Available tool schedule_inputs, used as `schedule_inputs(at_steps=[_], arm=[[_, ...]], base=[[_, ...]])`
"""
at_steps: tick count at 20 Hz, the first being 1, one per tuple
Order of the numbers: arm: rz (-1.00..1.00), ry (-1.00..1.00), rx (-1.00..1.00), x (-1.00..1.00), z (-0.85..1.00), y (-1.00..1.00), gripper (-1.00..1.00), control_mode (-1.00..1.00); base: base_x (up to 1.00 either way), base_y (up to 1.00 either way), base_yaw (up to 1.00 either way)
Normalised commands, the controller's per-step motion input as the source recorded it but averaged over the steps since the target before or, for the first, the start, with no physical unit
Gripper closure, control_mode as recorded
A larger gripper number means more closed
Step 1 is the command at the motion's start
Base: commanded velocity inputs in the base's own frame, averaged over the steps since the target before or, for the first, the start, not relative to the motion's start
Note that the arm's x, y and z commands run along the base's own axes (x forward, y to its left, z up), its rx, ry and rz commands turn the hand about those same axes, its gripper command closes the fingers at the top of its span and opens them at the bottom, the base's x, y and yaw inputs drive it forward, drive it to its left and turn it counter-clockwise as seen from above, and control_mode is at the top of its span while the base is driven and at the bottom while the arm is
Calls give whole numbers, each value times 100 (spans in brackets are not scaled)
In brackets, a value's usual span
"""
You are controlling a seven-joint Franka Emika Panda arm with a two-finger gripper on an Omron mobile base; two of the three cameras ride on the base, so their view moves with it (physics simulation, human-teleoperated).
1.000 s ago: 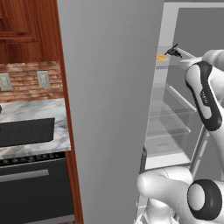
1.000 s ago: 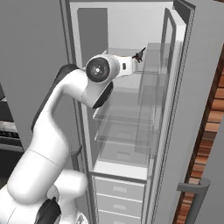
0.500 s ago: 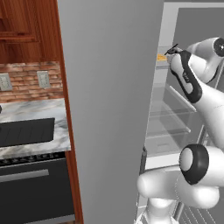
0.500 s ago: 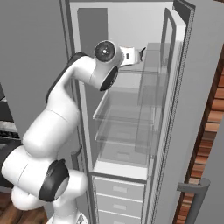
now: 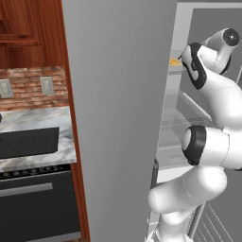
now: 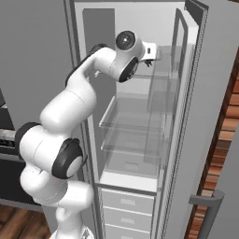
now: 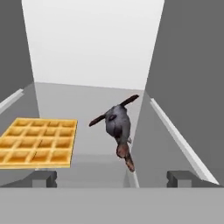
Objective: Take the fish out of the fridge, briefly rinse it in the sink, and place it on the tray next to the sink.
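Note:
The tall grey fridge stands open, showing its pale shelved interior. My arm reaches into the top shelf. In the hand view the fish, small, dark grey with thin fins, lies on that shelf, tail towards me. My gripper is open just short of the tail, its fingertips wide apart on either side and touching nothing. From the right base view the gripper sits at the top shelf. A flat black panel on the marble counter lies far left. The tray is out of view.
A golden waffle lies on the same shelf, left of the fish, also visible as a waffle edge. Clear glass shelves sit below. The open fridge door is on the right. A dark under-counter appliance stands beneath the counter.
The arm has folded up and pushed the hand deeper into the fridge's top shelf. The jaws have stayed wide open.

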Motion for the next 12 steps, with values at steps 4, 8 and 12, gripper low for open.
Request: schedule_inputs(at_steps=[4,8,12], arm=[[0,0,0,5,-2,-4,-100,-100],[0,7,0,34,-24,-18,-100,-100],[0,11,0,41,-26,-13,-100,-100]], base=[[0,0,0],[0,0,0],[0,0,0]])
